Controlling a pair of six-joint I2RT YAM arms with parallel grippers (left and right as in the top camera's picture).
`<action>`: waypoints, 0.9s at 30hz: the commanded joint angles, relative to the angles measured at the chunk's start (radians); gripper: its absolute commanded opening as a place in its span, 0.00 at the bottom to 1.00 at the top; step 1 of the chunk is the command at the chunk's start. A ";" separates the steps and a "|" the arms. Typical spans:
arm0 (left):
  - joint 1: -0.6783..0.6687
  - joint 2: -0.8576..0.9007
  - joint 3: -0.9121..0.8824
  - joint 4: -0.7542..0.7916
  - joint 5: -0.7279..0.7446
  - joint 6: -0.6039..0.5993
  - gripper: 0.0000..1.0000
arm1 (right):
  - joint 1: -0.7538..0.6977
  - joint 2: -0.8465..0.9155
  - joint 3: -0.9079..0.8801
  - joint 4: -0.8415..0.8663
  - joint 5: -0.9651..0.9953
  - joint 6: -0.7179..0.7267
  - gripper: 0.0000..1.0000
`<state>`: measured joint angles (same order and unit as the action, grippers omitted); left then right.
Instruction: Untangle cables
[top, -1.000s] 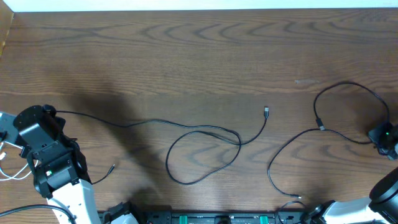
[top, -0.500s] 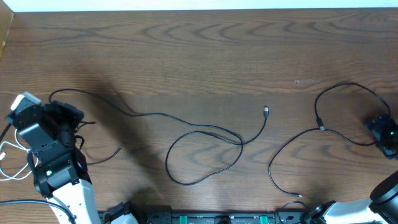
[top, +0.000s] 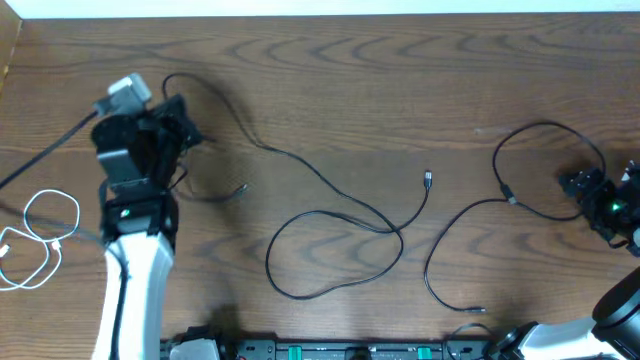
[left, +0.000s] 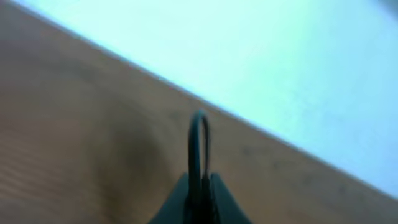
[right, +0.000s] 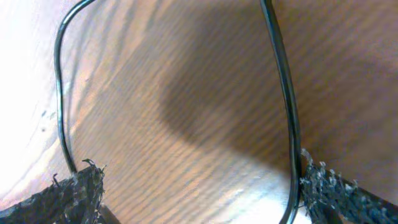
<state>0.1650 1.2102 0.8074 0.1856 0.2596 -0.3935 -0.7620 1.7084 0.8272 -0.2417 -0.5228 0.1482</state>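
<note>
The left gripper (left: 199, 198) is clamped shut on the long thin black cable (left: 196, 158) — a short bight of it stands up from between the closed fingers, though this view is blurred. From there the cable trails right across the brown wood-grain table (top: 320, 80) to a wide loop near the centre. The right gripper (right: 199, 199) is spread wide and grips nothing. The second thin black cable (right: 285, 106) lies on the table at the right side — one strand runs just beside each fingertip (right: 329, 193), and bare table shows between them.
</note>
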 joint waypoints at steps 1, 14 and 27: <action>-0.034 0.116 0.008 0.155 -0.101 -0.031 0.07 | 0.031 0.014 -0.009 -0.001 -0.022 -0.016 0.99; -0.037 0.240 0.008 -0.248 -0.234 -0.065 0.08 | 0.039 0.014 -0.010 -0.004 -0.022 -0.016 0.99; -0.038 0.241 -0.014 -0.622 -0.216 -0.301 0.08 | 0.044 0.014 -0.010 -0.005 -0.023 -0.015 0.99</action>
<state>0.1287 1.4513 0.8085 -0.4084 0.0387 -0.6662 -0.7269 1.7103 0.8268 -0.2428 -0.5385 0.1474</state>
